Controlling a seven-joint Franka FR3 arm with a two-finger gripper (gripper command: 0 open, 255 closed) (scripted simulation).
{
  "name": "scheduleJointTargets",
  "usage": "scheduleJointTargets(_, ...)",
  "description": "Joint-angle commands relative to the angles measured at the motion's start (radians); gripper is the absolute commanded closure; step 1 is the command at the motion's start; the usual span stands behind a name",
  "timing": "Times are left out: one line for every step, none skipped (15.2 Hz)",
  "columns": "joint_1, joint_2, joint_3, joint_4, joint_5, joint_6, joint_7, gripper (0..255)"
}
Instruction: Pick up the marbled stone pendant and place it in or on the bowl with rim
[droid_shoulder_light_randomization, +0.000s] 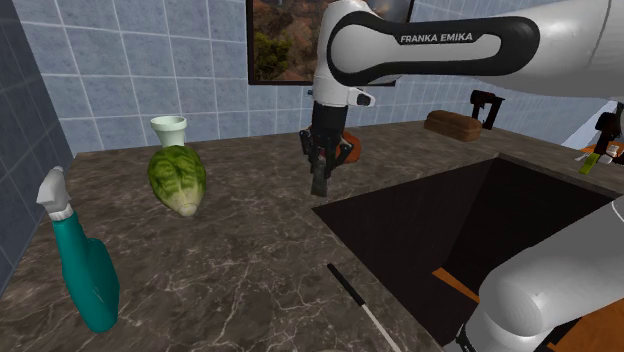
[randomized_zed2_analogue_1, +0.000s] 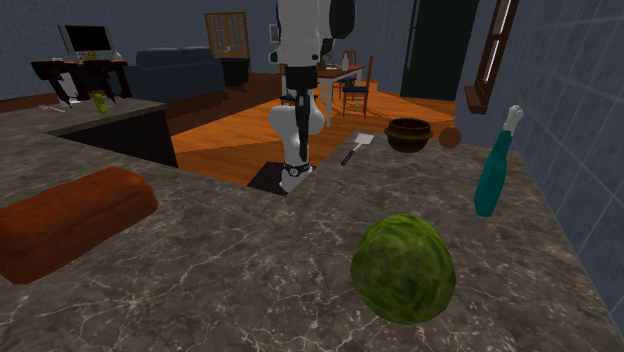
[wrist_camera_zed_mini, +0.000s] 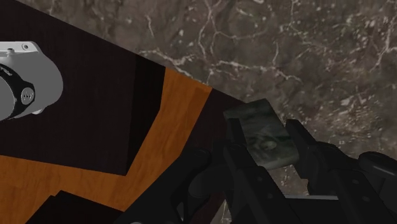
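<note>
The dark brown bowl (randomized_zed2_analogue_1: 409, 124) stands at the far end of the bench (droid_shoulder_light_randomization: 250, 250) in the second exterior view. A small brown ball (randomized_zed2_analogue_1: 451, 137) sits just beside it, and the bowl's inside is too dim to read. The pincer (wrist_camera_zed_mini: 267, 156) is pinching the grey-green marbled pendant (wrist_camera_zed_mini: 257, 126) over the bench's edge, beside a dark opening (droid_shoulder_light_randomization: 450, 220). A cabbage (droid_shoulder_light_randomization: 178, 178), teal spray bottle (droid_shoulder_light_randomization: 85, 265), spatula (randomized_zed2_analogue_1: 357, 150) and brown loaf (randomized_zed2_analogue_1: 70, 220) lie on the dark marbled top. Blue-grey tiles (droid_shoulder_light_randomization: 120, 60) back it, and a wood floor (randomized_zed2_analogue_1: 230, 140) lies beyond.
</note>
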Motion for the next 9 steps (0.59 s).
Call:
scheduleJointTargets(-0.001, 0.002, -0.002, 0.029, -0.002, -0.027, 0.003, 255)
scheduleJointTargets(-0.002, 0.005, -0.002, 0.044, -0.004, -0.04, 0.004, 255)
scheduleJointTargets(-0.003, 0.007, -0.003, 0.06, -0.005, -0.053, 0.005, 255)
scheduleJointTargets(-0.003, 0.01, -0.004, 0.076, -0.007, -0.067, 0.007, 255)
scheduleJointTargets(-0.004, 0.013, -0.004, 0.092, -0.008, -0.08, 0.008, 255)
scheduleJointTargets(-0.005, 0.016, -0.005, 0.108, -0.01, -0.093, 0.01, 255)
scheduleJointTargets(-0.006, 0.02, -0.005, 0.125, -0.011, -0.107, 0.012, 255)
scheduleJointTargets(-0.007, 0.024, -0.005, 0.142, -0.013, -0.12, 0.013, 255)
scheduleJointTargets(-0.007, 0.028, -0.005, 0.159, -0.015, -0.133, 0.015, 255)
